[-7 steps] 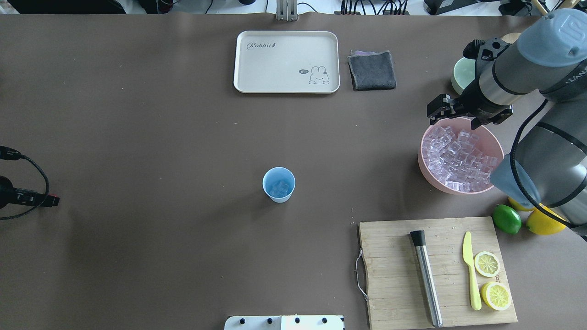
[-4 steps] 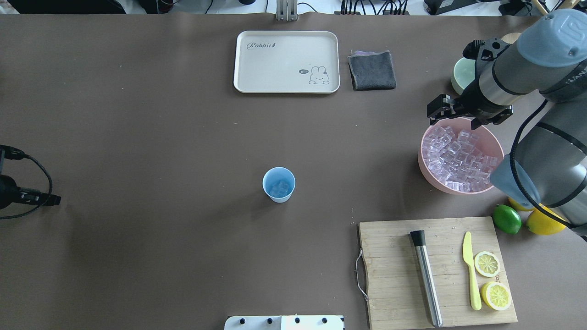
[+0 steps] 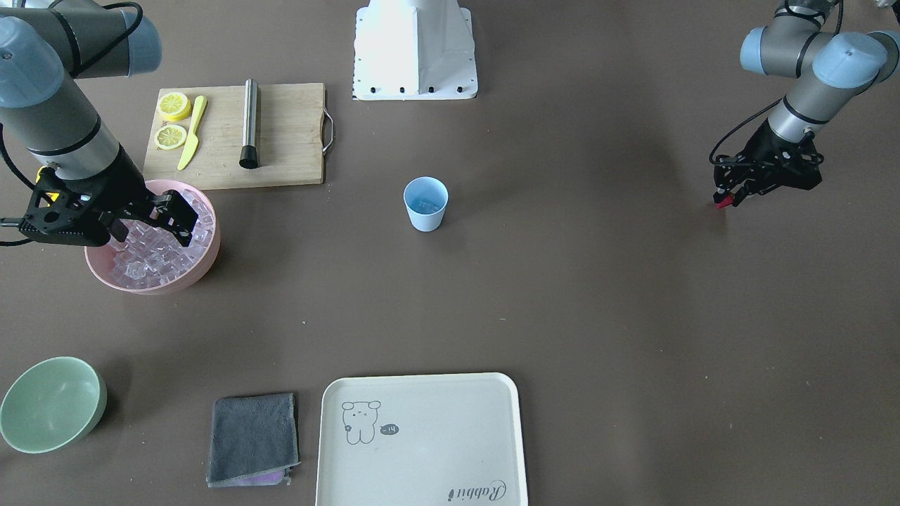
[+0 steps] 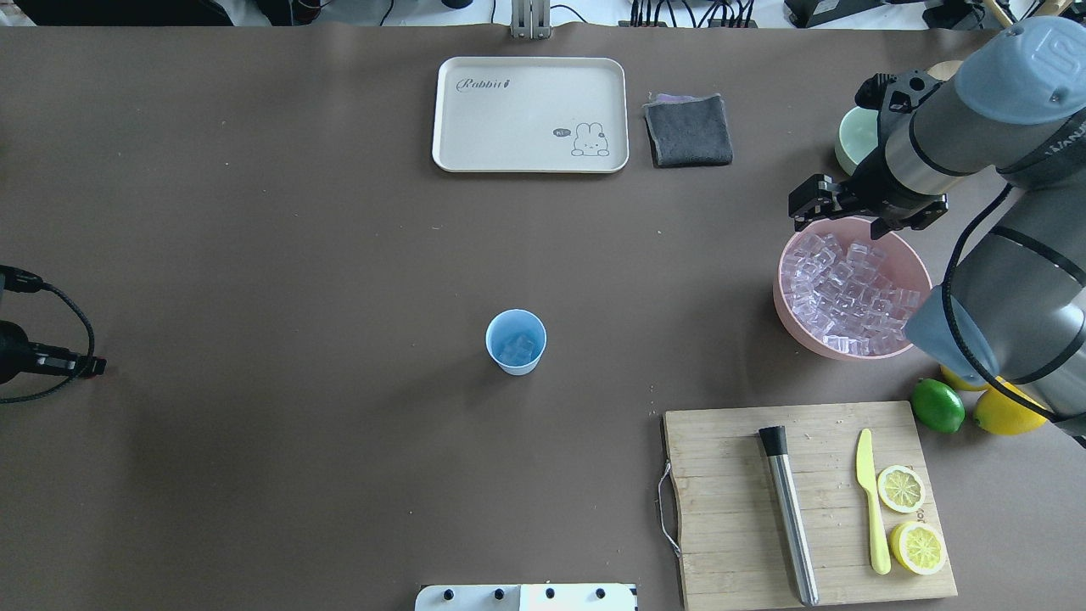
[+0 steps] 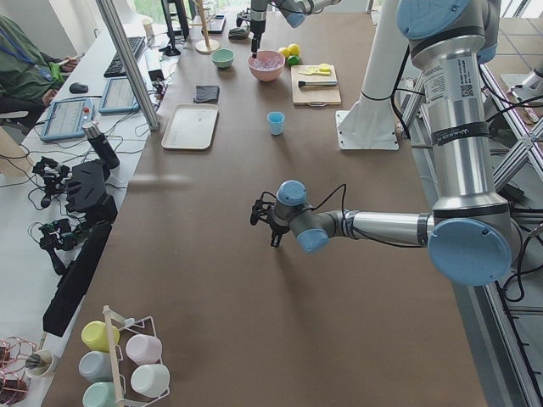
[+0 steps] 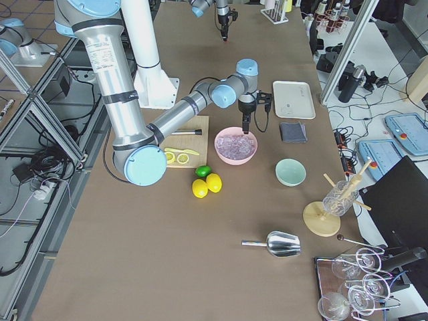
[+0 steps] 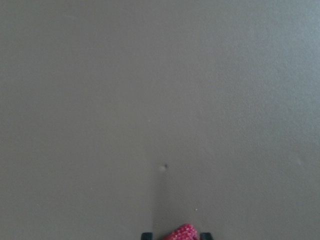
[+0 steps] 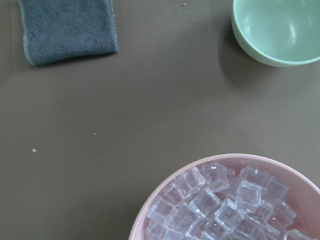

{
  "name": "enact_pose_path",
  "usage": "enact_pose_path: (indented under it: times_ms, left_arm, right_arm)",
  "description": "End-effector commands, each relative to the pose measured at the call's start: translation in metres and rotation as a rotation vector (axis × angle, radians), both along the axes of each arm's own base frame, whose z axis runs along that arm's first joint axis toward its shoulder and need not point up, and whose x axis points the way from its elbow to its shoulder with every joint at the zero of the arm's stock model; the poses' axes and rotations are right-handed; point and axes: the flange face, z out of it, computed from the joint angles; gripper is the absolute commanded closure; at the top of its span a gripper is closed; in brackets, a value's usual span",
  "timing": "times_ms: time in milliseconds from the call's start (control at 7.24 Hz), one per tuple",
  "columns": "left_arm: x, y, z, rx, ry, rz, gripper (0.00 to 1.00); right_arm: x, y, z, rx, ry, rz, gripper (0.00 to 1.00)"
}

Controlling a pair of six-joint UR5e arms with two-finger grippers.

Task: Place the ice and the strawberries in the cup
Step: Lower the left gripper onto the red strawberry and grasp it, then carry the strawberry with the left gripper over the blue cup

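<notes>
**At bench's left edge: strawberry gripped, little travel**

Left claw [image 3: 725, 199] pinches strawberry [image 7: 182, 233] and has drifted only slightly in the last second, well apart from cup [image 4: 516, 341]. Cup holds ice [image 4: 518, 347]. Right claw [image 3: 109, 228] is spread, unmoved over pink bowl [image 4: 784, 316]. Strawberry carry likely next.

Light blue plastic tumbler [image 4: 516, 341]; clear glassy ice cubes [image 4: 848, 297] against a pale pink round bowl [image 4: 782, 316]; mint green bowl [image 3: 49, 414]; cream rectangular tray [image 4: 509, 127] printed with a grey rabbit outline and script lettering; dark grey folded cloth [image 4: 688, 129]; tiny red seed-speckled strawberry [image 7: 182, 233]; plain brown counter [image 4: 254, 255].
</notes>
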Motion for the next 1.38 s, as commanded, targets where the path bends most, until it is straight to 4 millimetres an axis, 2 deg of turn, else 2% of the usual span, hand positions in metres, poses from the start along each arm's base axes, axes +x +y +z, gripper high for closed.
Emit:
enact_pose_path:
  times_ms: [0,138,276,552,828,966,1243]
  left_arm:
    - [-0.048,-0.015,-0.038,-0.032,0.127,-0.009,1.00]
    - [-0.057,-0.020,-0.061,-0.039,0.159,-0.019,1.00]
    - [-0.047,-0.035,-0.096,-0.055,0.159,-0.028,1.00]
    - [-0.009,-0.077,-0.199,-0.147,0.197,-0.087,1.00]
    - [0.071,-0.096,-0.303,-0.240,0.233,-0.102,1.00]
    - [0.113,-0.091,-0.345,-0.253,0.217,-0.128,1.00]
    - [0.196,-0.050,-0.394,-0.275,0.236,-0.134,1.00]
  right_arm:
    - [0.000,0.000,-0.001,0.002,-0.002,-0.002,0.00]
    - [0.000,0.000,-0.001,0.001,-0.003,-0.003,0.00]
    - [0.000,0.000,-0.001,0.002,-0.003,-0.004,0.00]
    - [-0.001,0.000,-0.002,0.002,-0.005,-0.003,0.00]
    - [-0.001,0.000,-0.001,0.004,-0.002,-0.002,0.00]
    - [-0.001,0.000,-0.002,0.004,-0.005,-0.004,0.00]
    - [-0.001,0.000,-0.005,0.006,-0.007,-0.003,0.00]
